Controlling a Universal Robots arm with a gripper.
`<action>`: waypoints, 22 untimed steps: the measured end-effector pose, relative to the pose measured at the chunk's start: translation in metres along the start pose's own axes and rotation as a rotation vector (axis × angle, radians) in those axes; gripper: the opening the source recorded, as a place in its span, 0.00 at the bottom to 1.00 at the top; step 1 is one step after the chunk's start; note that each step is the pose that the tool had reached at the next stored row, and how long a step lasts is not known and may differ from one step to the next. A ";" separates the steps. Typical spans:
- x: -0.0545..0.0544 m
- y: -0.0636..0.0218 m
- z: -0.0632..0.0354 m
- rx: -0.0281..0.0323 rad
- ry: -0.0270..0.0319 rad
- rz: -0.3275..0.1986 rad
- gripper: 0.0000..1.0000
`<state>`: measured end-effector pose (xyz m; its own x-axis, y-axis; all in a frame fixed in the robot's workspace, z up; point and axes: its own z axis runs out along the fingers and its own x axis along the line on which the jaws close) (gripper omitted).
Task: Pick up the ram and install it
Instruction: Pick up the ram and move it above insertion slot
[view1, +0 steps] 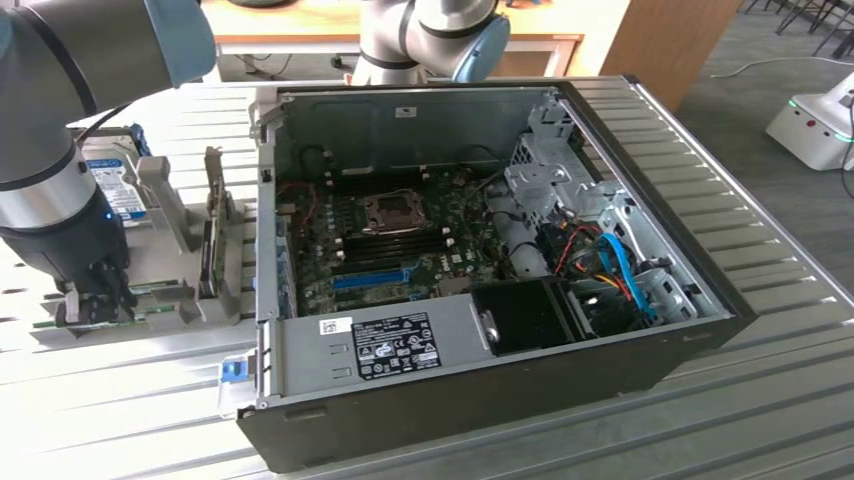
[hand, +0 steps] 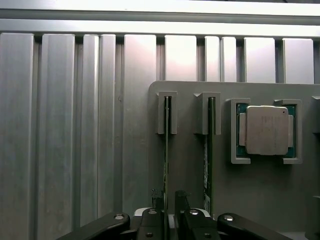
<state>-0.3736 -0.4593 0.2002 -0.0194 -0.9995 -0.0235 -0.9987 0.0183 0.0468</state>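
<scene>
- Black metal computer case (view1: 467, 415), open, beside the grey holder plate (hand: 265, 200): green motherboard (view1: 400, 235) and cables inside.
- Holder plate: matte, flat, on the ribbed aluminium table (hand: 60, 125).
- Gripper (hand: 169, 200): dark fingers apart, straddling the ram (hand: 166, 150).
- Ram: thin, green, on edge in the holder's slot.
- Square silver processor (hand: 265, 130): in the holder's pocket.

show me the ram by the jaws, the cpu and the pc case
ram (hand: 166, 150), wrist view, its thin edge
cpu (hand: 265, 130), wrist view, middle of metal lid
pc case (view1: 534, 405), exterior view, dark outer wall
</scene>
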 end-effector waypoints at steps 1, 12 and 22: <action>0.000 0.0000 0.0000 0.0000 0.0000 0.000 0.24; 0.000 -0.0027 -0.0001 0.0000 0.0000 0.000 0.24; 0.002 -0.0027 0.0000 0.0001 -0.0001 0.000 0.24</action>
<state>-0.3710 -0.4609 0.2001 -0.0195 -0.9995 -0.0236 -0.9987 0.0183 0.0468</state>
